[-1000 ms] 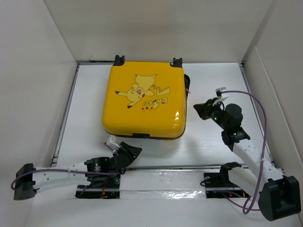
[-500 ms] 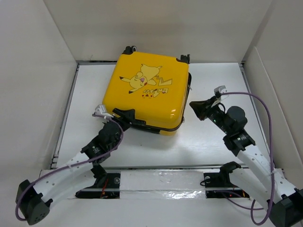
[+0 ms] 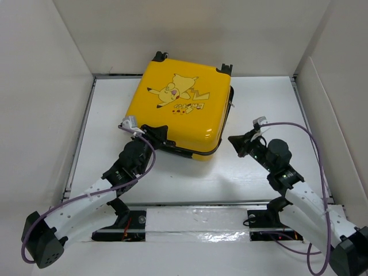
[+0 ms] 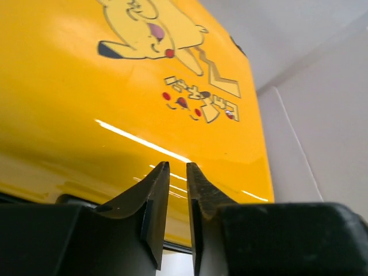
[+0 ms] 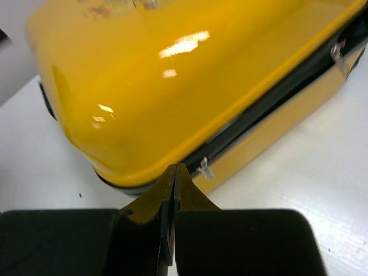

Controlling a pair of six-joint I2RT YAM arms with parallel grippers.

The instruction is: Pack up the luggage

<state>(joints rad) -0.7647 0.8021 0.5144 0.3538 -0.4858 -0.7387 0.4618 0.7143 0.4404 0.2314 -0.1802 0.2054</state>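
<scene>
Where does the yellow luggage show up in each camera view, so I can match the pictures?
Top external: the luggage lies closed, just above the centre of the picture.
Left wrist: the luggage fills the upper left, seen low across its lid.
Right wrist: the luggage fills the upper part, a rounded corner nearest.
Shared landmark: the Pikachu print, clear in top and left wrist, only a blurred sliver at the right wrist picture's top edge.
</scene>
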